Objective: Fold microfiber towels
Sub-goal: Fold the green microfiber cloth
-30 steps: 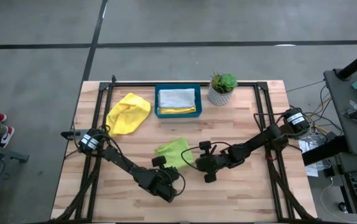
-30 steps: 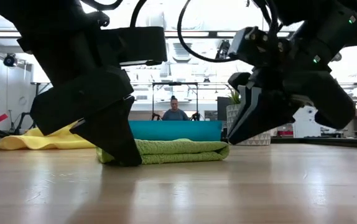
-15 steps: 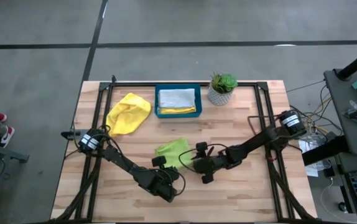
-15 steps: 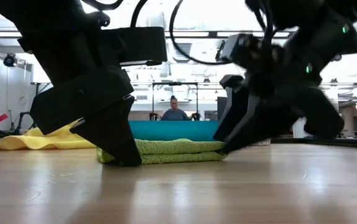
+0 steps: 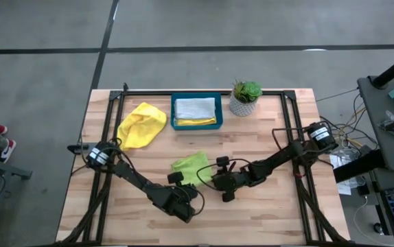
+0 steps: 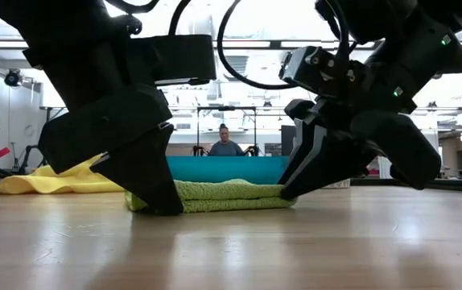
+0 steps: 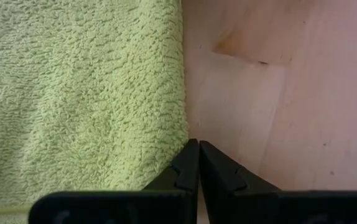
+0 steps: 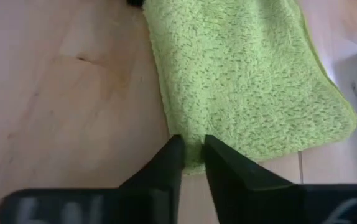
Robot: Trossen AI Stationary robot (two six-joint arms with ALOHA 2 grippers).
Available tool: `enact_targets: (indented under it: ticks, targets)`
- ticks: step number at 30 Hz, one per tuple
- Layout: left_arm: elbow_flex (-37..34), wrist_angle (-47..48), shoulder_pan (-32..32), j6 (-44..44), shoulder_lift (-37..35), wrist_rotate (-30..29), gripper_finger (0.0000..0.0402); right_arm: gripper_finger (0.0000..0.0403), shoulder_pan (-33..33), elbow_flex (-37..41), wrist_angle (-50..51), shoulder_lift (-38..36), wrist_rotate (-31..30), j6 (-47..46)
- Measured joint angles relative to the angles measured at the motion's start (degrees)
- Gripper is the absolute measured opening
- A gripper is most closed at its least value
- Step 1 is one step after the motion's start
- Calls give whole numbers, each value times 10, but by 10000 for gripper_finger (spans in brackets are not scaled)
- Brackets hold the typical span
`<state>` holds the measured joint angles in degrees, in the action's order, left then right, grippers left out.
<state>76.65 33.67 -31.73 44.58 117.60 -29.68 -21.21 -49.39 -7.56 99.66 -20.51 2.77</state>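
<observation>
A lime green towel lies folded flat on the table's middle; the low view shows its stacked layers. My left gripper is shut, its tips down at the towel's near edge. My right gripper stands at the towel's right near corner, closing on it. A yellow towel lies crumpled at the far left. Two more folded towels, a pale one and a yellow one, lie in the teal tray. My left gripper's shut fingertips come slanting down from the near side onto the green towel's edge, right where cloth meets bare wood. The towel lies flat under them. My right gripper is closing on the green towel's corner with its two fingers, which stand a narrow gap apart. They slant down from the table's right side. One layer or several, I cannot tell. The towel still lies flat on the table.
A potted plant stands right of the tray at the far edge. Bare wood lies near and to the right of the green towel. In the low view a person sits in the room beyond the table.
My right gripper has tipped down a little and gone toward the table's left, from just clear of the green towel's right end onto that end. The towel and my left gripper have kept still.
</observation>
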Motion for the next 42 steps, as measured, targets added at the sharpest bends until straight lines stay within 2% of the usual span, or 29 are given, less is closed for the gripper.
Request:
enact_targets:
  ticks: [4, 6, 13, 18, 24, 30, 37, 42]
  targets:
    - [-5, 21, 0, 0, -13, 9, 0, 20, 0, 0, 0, -1, 0, -12]
    - [-6, 46, 0, 1, -21, 11, 0, 13, -1, 0, 1, -2, 0, -15]
    - [-12, 100, 1, 26, -30, 10, 0, 9, -11, 0, 1, -10, -1, -54]
    - [-6, 90, -7, 9, -34, 21, 0, 9, -11, 0, -2, -11, -5, -163]
    - [-8, 47, -18, -17, -56, 22, 0, 9, -10, 0, -5, -11, -5, -227]
    - [-21, -31, -14, -35, -54, 4, 0, 9, -6, 0, -18, -11, -5, -252]
    - [-32, -32, -7, -29, -35, -54, 0, 9, -5, 0, -35, -11, -5, -256]
    - [-46, -34, -2, -26, -39, -65, 0, 8, -5, 0, -35, -11, -5, -256]
